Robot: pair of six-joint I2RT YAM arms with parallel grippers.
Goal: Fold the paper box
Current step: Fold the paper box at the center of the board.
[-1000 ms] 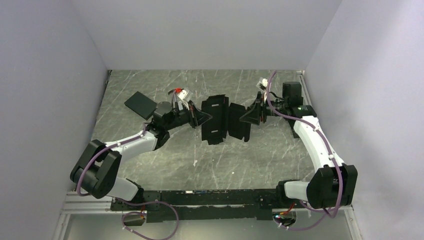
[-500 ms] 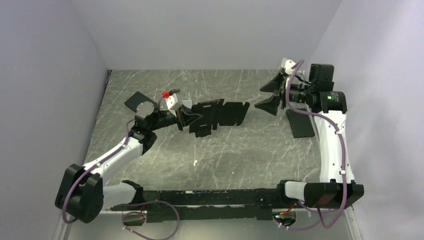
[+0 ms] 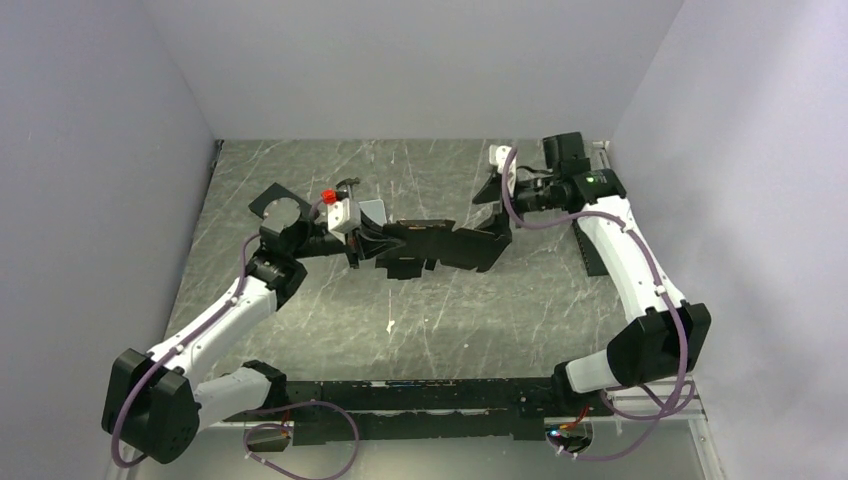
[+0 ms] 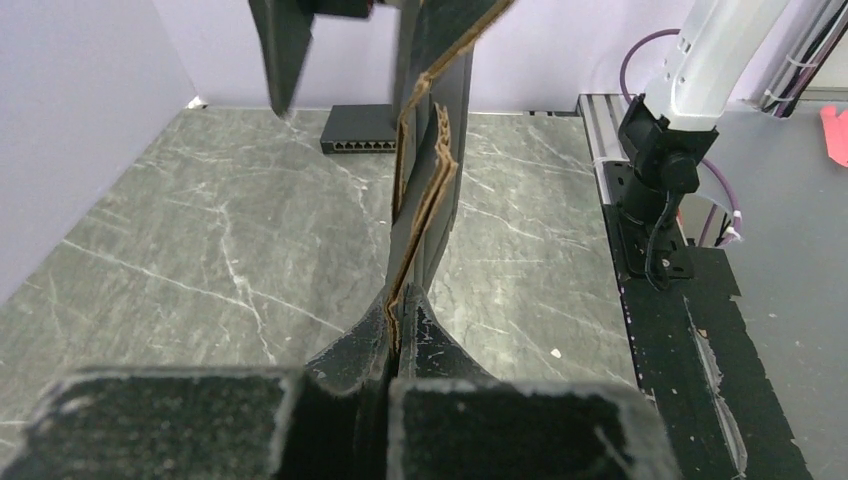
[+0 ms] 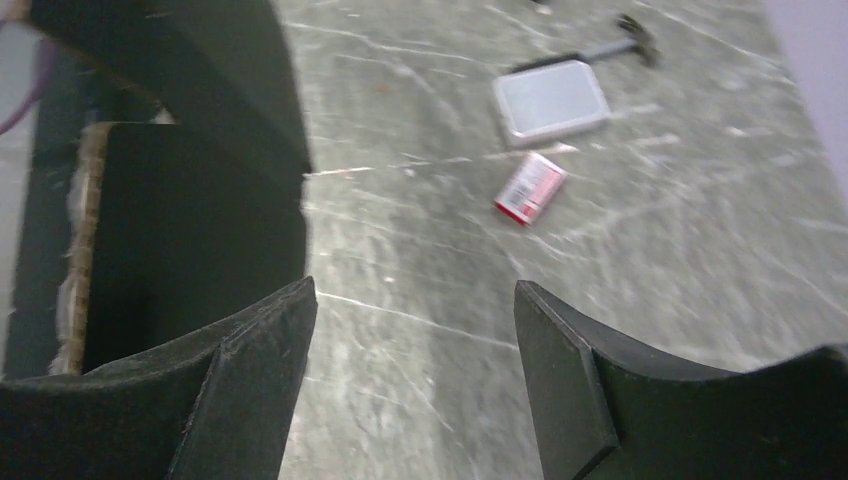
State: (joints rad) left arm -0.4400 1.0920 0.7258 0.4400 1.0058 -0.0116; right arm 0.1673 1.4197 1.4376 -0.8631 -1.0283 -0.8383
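The paper box (image 3: 445, 243) is held in the air above the worktop (image 3: 450, 320), partly folded and flattened, with its long axis running roughly left to right across the overhead view. Its left end is pinched edge-on by the left end effector (image 3: 368, 243), whose fingers are closed tight on the cardboard. In the left wrist view the layered cardboard edges are seen pointing straight away from the fingers. At the box's right end the right end effector (image 3: 495, 208) is spread wide and nothing is gripped. The box is seen just beside one finger (image 5: 250, 350), and contact cannot be judged. A silver-grey case (image 5: 552, 100) lies on the worktop beyond the box.
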